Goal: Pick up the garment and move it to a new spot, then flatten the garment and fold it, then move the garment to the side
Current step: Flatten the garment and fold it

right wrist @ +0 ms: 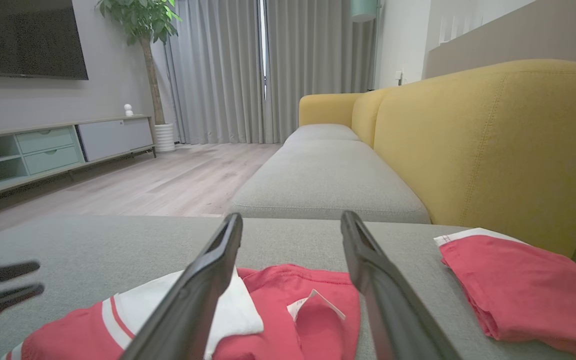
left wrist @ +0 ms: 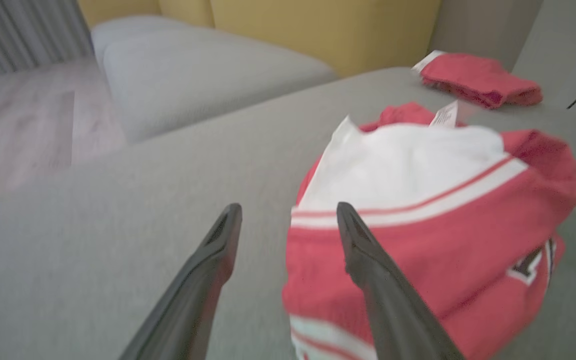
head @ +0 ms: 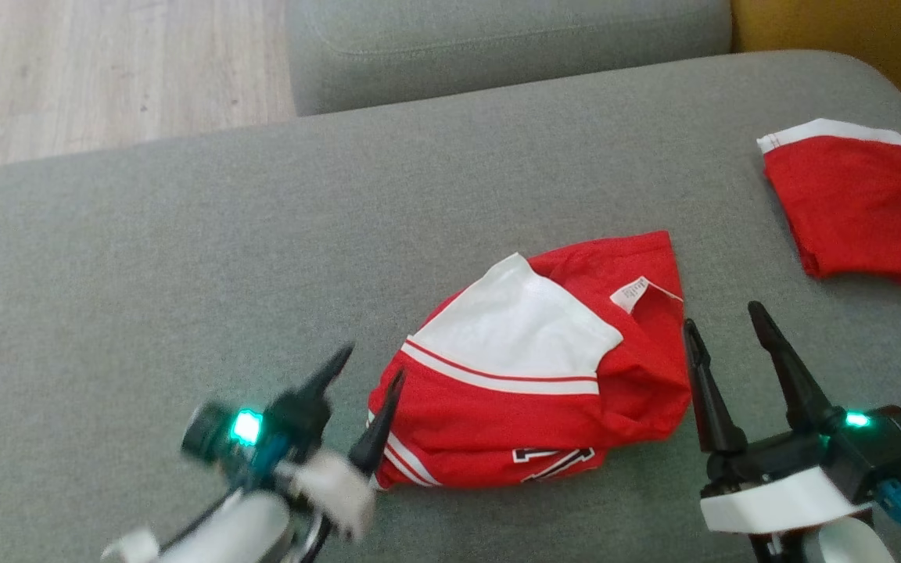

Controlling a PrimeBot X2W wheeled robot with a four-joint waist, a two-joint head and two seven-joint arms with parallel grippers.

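Left gripper (head: 374, 361), lower left, fingers spread, nothing held; right gripper (head: 722, 316), lower right, likewise. Garment (head: 529, 391) crumpled at centre. Pick-up step judged pending; edge grasp needed next.

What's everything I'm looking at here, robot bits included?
crumpled garment: one, red and white, middle of the near cushion
folded garment: one, red with a white edge, far right of the same cushion
near cushion: one, grey, under both garments
far cushion: one, grey, beyond the near one
sofa back: one, yellow, behind the cushions
floor: pale wood, beyond the cushions
television: one, dark, on the wall
cabinet: one, pale green and grey, below the television
plant: one, green, beside the curtains
curtains: grey, far wall
left hand: one, dark fingers open, at the crumpled garment's left edge
right hand: one, dark fingers open, just right of it
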